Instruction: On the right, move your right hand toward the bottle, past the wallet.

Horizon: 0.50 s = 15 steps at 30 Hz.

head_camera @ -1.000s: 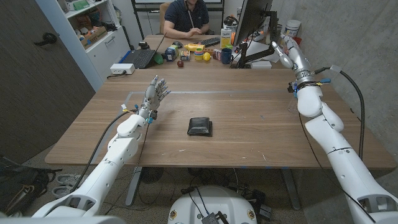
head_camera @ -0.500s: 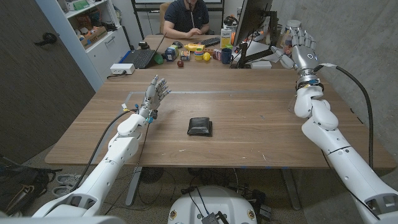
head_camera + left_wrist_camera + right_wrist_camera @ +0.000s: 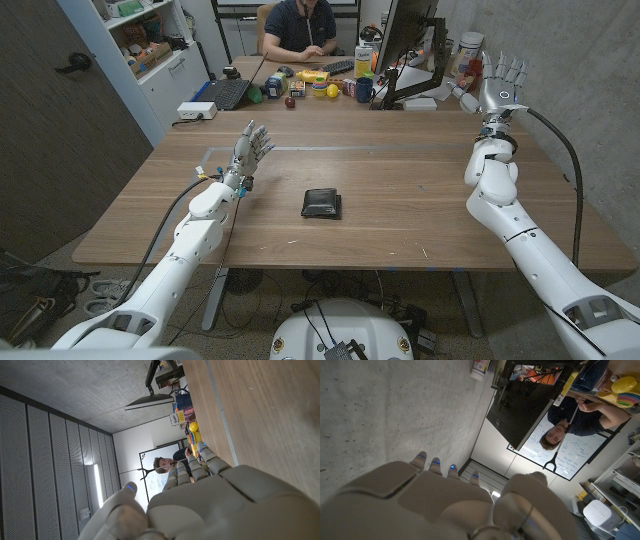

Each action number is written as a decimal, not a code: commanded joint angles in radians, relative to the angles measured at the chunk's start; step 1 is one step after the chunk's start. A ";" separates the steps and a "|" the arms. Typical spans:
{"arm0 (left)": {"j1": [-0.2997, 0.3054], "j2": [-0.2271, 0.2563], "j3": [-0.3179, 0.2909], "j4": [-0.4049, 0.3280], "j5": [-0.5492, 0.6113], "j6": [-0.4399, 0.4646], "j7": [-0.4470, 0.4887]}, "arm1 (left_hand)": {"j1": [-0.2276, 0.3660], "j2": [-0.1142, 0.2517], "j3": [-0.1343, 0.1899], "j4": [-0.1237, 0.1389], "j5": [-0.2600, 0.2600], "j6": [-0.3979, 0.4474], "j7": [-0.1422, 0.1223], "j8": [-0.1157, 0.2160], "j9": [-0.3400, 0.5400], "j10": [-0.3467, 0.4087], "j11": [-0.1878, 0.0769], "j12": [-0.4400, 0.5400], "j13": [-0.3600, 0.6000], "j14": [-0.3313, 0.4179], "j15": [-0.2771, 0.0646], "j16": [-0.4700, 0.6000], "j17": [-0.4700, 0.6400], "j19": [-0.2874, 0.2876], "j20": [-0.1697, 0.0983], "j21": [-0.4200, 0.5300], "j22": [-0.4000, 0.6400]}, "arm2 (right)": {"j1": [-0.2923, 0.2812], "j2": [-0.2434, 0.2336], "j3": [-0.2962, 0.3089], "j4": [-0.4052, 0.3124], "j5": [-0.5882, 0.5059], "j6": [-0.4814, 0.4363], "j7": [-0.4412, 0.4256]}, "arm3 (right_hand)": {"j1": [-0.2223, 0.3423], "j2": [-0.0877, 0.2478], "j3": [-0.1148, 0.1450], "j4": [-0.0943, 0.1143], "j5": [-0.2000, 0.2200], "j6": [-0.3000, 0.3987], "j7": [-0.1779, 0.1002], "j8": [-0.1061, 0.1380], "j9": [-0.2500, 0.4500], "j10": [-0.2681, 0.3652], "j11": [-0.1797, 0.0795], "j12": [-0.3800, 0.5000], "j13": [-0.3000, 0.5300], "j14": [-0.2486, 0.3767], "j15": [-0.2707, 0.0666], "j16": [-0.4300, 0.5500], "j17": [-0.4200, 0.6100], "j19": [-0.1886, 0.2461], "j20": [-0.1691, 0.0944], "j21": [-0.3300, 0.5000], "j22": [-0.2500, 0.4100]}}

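A black wallet (image 3: 321, 203) lies flat near the middle of the wooden table (image 3: 400, 220). My right hand (image 3: 500, 80) is raised above the far right corner, well beyond the wallet, with its fingers spread upward and nothing in them. A white bottle (image 3: 469, 45) stands just behind and to the left of that hand; in the right wrist view the bottle (image 3: 480, 367) shows beyond my right hand (image 3: 445, 505). My left hand (image 3: 250, 150) hovers over the table's left part, its fingers apart and holding nothing; the left wrist view shows the palm side of that hand (image 3: 215, 505).
A black monitor (image 3: 405, 40) on a stand rises at the far right, next to my right hand. A laptop (image 3: 225, 92), a mug (image 3: 363, 90) and several small colourful items crowd the far table. A person (image 3: 300, 30) sits behind them.
My right hand has swung rightward and farther back, away from the monitor stand, and turned so its fingers point up. The left hand and the wallet have not moved.
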State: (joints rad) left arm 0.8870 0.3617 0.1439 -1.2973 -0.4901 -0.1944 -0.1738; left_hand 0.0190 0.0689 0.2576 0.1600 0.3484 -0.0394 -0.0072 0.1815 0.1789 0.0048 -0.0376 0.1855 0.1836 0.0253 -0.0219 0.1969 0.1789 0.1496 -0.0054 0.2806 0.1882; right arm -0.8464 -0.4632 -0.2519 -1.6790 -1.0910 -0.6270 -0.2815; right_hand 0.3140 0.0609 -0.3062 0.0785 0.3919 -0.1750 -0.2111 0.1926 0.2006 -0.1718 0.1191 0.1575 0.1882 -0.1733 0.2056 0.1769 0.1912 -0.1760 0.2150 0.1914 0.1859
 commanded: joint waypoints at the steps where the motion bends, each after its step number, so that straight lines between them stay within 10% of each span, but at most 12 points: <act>1: -0.002 0.000 -0.001 -0.002 0.002 -0.001 0.000 | 0.001 0.034 -0.004 0.002 0.004 -0.009 -0.001 0.003 0.002 -0.001 -0.006 0.007 0.005 -0.001 -0.006 0.007 0.002 0.010 0.003 -0.004 0.003 | 0.078 0.032 -0.040 0.064 0.000 -0.226 0.286 | 0.011 0.001 -0.022 0.013 0.025 -0.529 -0.007 -0.014 0.002 -0.573 0.030 -0.007 -0.004 -0.534 0.013 -0.005 -0.001 -0.503 0.007 -0.005 0.000; 15: 0.004 0.005 0.000 -0.019 0.005 0.009 0.005 | 0.002 0.039 -0.004 0.003 0.006 -0.009 -0.001 0.004 0.002 -0.001 -0.007 0.007 0.005 -0.001 -0.007 0.007 0.002 0.010 0.002 -0.007 0.004 | 0.071 0.022 -0.039 0.082 0.057 -0.255 0.342 | 0.024 0.012 -0.016 0.014 0.017 -0.495 -0.009 0.001 -0.002 -0.571 0.018 -0.006 -0.002 -0.512 0.015 0.008 -0.001 -0.437 0.008 0.009 0.004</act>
State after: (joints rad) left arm 0.8862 0.3623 0.1434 -1.3018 -0.4875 -0.1943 -0.1727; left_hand 0.0190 0.0689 0.2548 0.1628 0.3484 -0.0394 -0.0071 0.1815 0.1789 0.0048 -0.0375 0.1855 0.1835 0.0253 -0.0219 0.1969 0.1790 0.1496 -0.0054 0.2754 0.1882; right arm -0.7803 -0.4409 -0.2814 -1.6070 -1.0622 -0.8305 -0.0107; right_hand 0.3146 0.0609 -0.3237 0.0955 0.4220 -0.1750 -0.2110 0.1824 0.1950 -0.1700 0.1417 0.1508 0.1812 -0.1787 0.2111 0.1769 0.1863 -0.1743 0.2164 0.1914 0.1859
